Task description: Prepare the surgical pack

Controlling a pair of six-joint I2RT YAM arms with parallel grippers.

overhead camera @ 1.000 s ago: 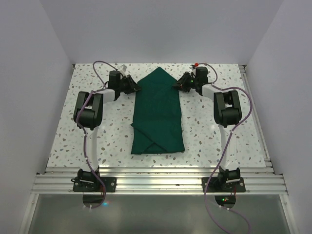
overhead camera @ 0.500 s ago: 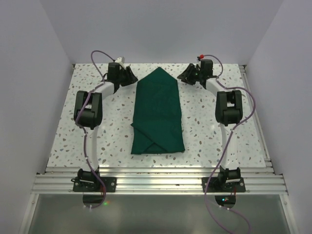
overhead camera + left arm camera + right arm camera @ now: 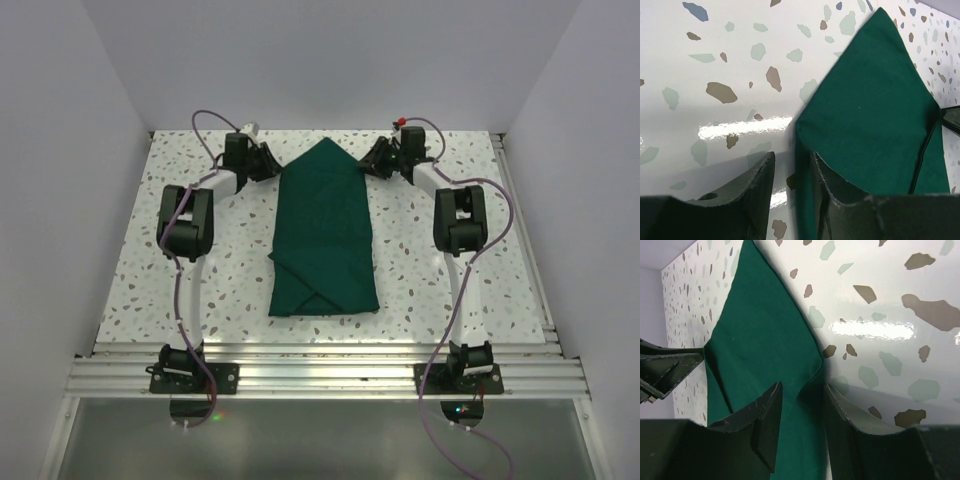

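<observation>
Top view: dark green drape (image 3: 322,235) lies folded into a long flat bundle down the middle of the counter (image 3: 215,290). Its pointed tip is near the far edge and the overlapping folds are at the near end. No tray, instruments or gauze showing. Left hand (image 3: 265,162) and right hand (image 3: 373,163) sit low at the drape's two far shoulders, either side of the tip. Left wrist: jaws spread, straddling the drape's left edge, not pinching it. Cloth looks matte, soft and woven, with crisp fold lines; counter is hard, glossy, speckled. Right wrist: same story, jaws spread over the rounded right corner, cloth under one jaw, nothing clamped. Risks: closing may catch only the top layer or slip off the thin edge. Tips could scrape the slick counter. An uneven pull from the two sides would skew or unfold the bundle. Hands are near each other across the tip and could clash.
</observation>
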